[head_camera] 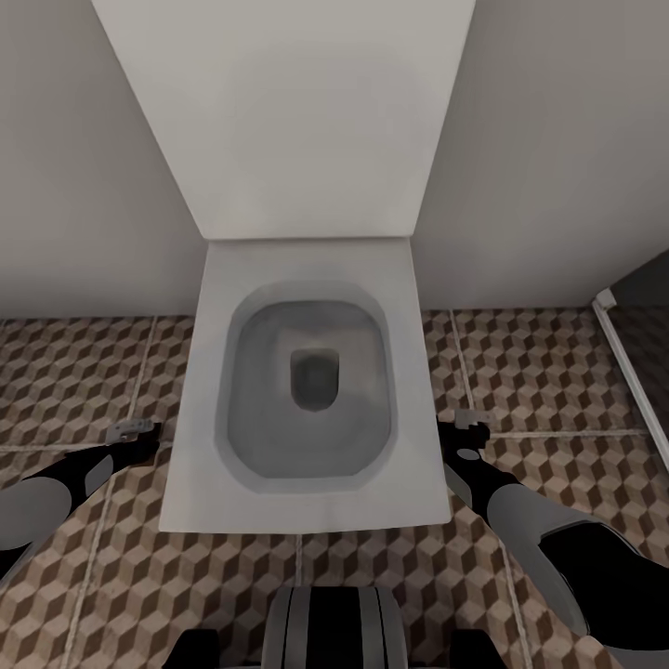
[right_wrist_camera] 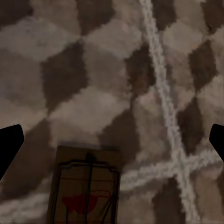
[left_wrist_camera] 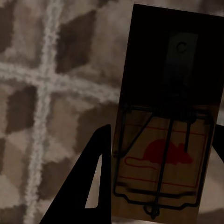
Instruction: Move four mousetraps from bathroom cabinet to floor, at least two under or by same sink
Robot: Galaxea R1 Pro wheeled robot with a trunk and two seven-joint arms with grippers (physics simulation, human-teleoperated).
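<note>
Mousetrap (left_wrist_camera: 165, 140) clamped in left claw (left_wrist_camera: 158, 186), long axis along fingers; right claw (right_wrist_camera: 112, 140) spread apart.

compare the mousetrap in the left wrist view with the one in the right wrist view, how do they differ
The wooden mousetrap with the red mouse print in the left wrist view sits close between the left hand's dark fingers, with its far half in deep shadow. The other wooden mousetrap in the right wrist view looks smaller, is evenly lit, and the right hand's fingers stand wide apart from it. Both carry wire springs and show against the cube-patterned floor tiles.
</note>
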